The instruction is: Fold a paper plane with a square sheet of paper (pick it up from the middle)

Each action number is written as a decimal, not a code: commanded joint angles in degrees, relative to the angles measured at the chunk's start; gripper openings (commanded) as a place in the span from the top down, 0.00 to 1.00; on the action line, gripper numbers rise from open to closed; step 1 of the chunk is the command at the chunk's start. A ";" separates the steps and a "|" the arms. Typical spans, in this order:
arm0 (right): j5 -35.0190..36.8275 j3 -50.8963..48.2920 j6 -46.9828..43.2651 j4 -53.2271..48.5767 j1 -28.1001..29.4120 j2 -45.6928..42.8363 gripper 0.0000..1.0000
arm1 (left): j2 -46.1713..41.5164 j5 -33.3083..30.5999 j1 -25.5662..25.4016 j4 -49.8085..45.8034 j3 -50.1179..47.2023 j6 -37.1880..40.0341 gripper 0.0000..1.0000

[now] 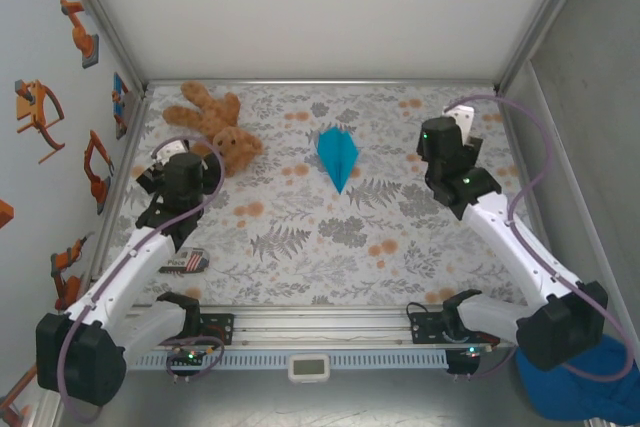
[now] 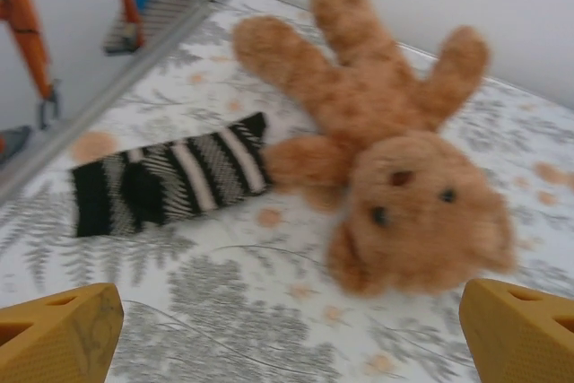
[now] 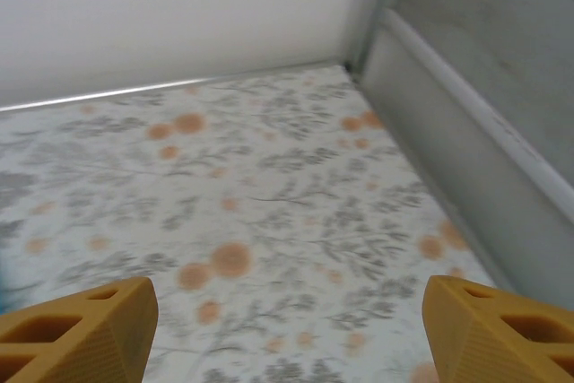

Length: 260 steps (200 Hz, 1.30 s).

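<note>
The cyan-blue sheet lies folded as a paper plane [image 1: 337, 155], a narrow kite shape with its sharp tip pointing toward the near edge, flat on the floral table at the middle back. Nothing touches it. My left gripper [image 1: 212, 154] [image 2: 291, 334] hovers open at the left, well apart from the plane and facing a teddy bear. My right gripper [image 1: 461, 133] [image 3: 287, 325] is at the back right, to the right of the plane, with its yellow fingers [image 3: 76, 329] spread wide over bare tablecloth and nothing between them.
A brown teddy bear [image 1: 213, 125] [image 2: 395, 168] lies at the back left with a black-and-white striped sock [image 2: 170, 181] beside it. A small striped item [image 1: 190, 263] sits near the left arm. A dark blue fabric cap [image 1: 590, 392] is off the table at the near right. Walls [image 3: 466, 132] close the back and sides.
</note>
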 commanded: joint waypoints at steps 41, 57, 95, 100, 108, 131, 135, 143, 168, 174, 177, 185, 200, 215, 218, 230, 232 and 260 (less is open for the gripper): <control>-0.11 -23.32 -6.04 24.40 -11.96 -6.64 0.23 | -2.76 -7.17 5.90 17.45 -11.48 8.51 0.04; -0.41 -26.15 -6.25 27.82 -13.40 -5.52 0.22 | -2.11 -3.82 7.62 23.98 -15.11 10.71 0.04; -7.56 -35.20 -7.94 43.94 -17.42 -2.04 0.22 | 1.70 5.86 10.67 41.58 -23.17 16.55 0.04; -8.92 -36.10 -7.89 46.08 -18.00 -1.55 0.22 | 2.34 7.75 11.06 42.55 -23.55 16.99 0.04; -11.09 -37.53 -8.46 49.40 -18.49 -0.58 0.22 | 3.40 10.06 11.45 44.51 -23.99 17.57 0.04; -15.79 -40.87 -11.85 59.68 -18.98 3.18 0.23 | 7.74 16.59 13.23 51.72 -25.39 18.25 0.04; -16.38 -41.30 -12.36 61.29 -19.05 3.93 0.23 | 8.83 18.16 13.58 53.00 -25.43 18.16 0.04; -17.61 -42.10 -13.08 64.34 -19.23 5.45 0.23 | 10.73 20.50 14.16 54.22 -25.13 19.04 0.04; -24.29 -41.74 -13.11 67.96 -21.31 8.32 0.22 | 15.90 26.45 15.00 55.57 -23.15 21.85 0.04; -26.30 -41.58 -13.07 68.61 -22.01 9.12 0.22 | 16.79 26.77 15.35 55.98 -22.76 21.91 0.04; -27.20 -41.57 -13.07 69.20 -22.24 9.61 0.22 | 17.01 26.85 15.50 56.13 -22.57 22.00 0.04; -28.53 -41.72 -13.08 71.44 -22.66 11.36 0.22 | 17.50 27.31 15.94 55.69 -22.00 22.07 0.04; -29.77 -41.41 -13.59 74.03 -22.92 14.43 0.22 | 20.09 28.21 17.35 57.86 -21.75 21.24 0.04; -30.76 -40.79 -13.86 75.27 -23.03 16.90 0.22 | 23.51 28.67 18.23 61.15 -21.64 20.65 0.04; -30.89 -40.66 -13.91 75.57 -23.03 17.42 0.22 | 24.17 28.63 18.30 61.62 -21.49 20.50 0.04; -31.28 -40.26 -14.02 76.84 -23.10 19.56 0.23 | 26.97 28.13 18.53 62.54 -20.65 20.12 0.04; -31.38 -40.26 -13.97 77.02 -23.05 19.90 0.22 | 27.41 28.18 18.53 62.76 -20.52 20.15 0.04; -33.01 -39.21 -14.68 78.62 -23.12 23.14 0.22 | 32.01 27.21 18.49 64.26 -18.98 19.72 0.04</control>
